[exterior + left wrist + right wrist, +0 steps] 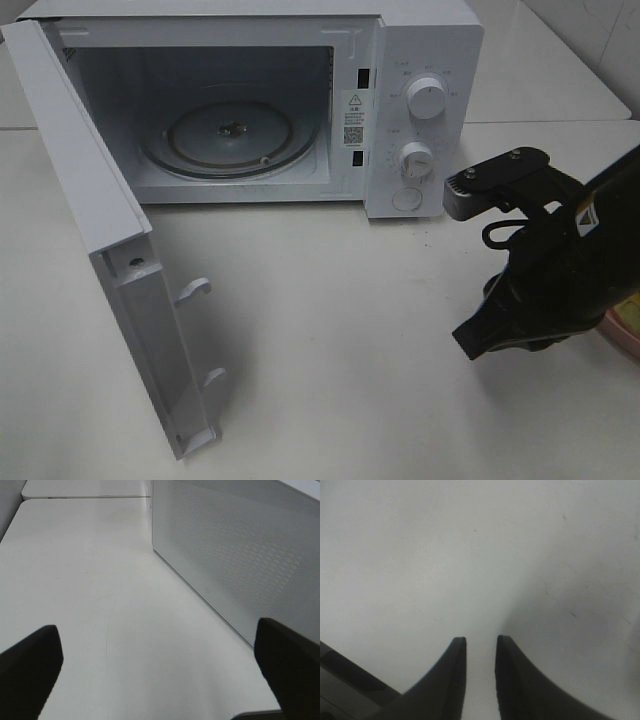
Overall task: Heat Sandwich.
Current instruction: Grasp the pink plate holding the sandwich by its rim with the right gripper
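- Microwave (425, 50): white, far on the desk (330, 360); door (95, 210) swung open to the left; glass turntable (228, 135) inside.
- Left gripper (160, 675): jaws wide, holding nothing; low over the desk, near the open door.
- Right gripper (480, 640): jaws narrow, a slit apart, nothing between; right of the microwave.
- Pink plate (628, 340): sliver at the right edge, behind the right arm.
- Sandwich: a yellowish bit of it shows on the pink plate at the right edge.

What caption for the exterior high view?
Microwave with door swung open; right end effector over the table nearby.
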Controlling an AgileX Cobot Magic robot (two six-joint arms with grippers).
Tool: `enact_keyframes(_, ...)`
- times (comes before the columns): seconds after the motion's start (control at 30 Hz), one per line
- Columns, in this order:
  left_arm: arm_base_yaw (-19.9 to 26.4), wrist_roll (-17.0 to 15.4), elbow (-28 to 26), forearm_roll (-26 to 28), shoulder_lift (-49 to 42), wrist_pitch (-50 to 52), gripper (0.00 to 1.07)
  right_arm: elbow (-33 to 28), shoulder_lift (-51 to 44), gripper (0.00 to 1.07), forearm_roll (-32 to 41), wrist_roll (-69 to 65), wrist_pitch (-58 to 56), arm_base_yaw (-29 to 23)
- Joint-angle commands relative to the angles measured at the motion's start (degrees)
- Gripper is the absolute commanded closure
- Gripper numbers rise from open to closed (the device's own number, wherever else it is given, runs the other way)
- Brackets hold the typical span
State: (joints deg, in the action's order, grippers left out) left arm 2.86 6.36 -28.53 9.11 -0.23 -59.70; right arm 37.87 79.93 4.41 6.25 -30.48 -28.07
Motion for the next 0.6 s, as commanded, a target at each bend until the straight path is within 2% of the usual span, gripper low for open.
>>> enact_keyframes(0.03,-0.11,-0.29,0.17,0.34,-1.55,0.80,0.05,0.17,-1.66,0.79,-3.15,-2.35,-1.95,0.11)
enact_keyframes(0.17,-0.11,-0.29,0.17,0.34,-1.55,0.80,0.05,0.17,-4.13,0.61,-8.08,-8.37,-2.58,0.11)
enact_keyframes(0.2,-0.11,-0.29,0.17,0.34,-1.55,0.80,0.05,0.17,-4.13,0.61,-8.08,-8.37,-2.58,0.11)
enact_keyframes(0.23,-0.11,-0.29,0.17,0.34,-1.55,0.80,0.05,0.17,-4.81,0.51,-10.03,-10.60,-3.21,0.11)
enact_keyframes(0.33,-0.11,-0.29,0.17,0.34,-1.55,0.80,0.05,0.17,-5.44,0.34,-12.61,-13.12,-4.13,0.11)
enact_keyframes(0.37,-0.11,-0.29,0.17,0.34,-1.55,0.80,0.05,0.17,-5.44,0.34,-12.61,-13.12,-4.13,0.11)
enact_keyframes(0.4,-0.11,-0.29,0.17,0.34,-1.55,0.80,0.05,0.17,-5.39,0.24,-13.75,-14.15,-5.16,0.11)
enact_keyframes(0.43,-0.11,-0.29,0.17,0.34,-1.55,0.80,0.05,0.17,-5.39,0.19,-14.15,-14.32,-5.67,0.11)
enact_keyframes(0.53,-0.11,-0.29,0.17,0.34,-1.55,0.80,0.05,0.17,-5.39,0.14,-14.90,-14.32,-7.22,0.11)
enact_keyframes(0.6,-0.11,-0.29,0.17,0.34,-1.55,0.80,0.05,0.17,-5.39,0.14,-14.90,-14.32,-7.91,0.11)
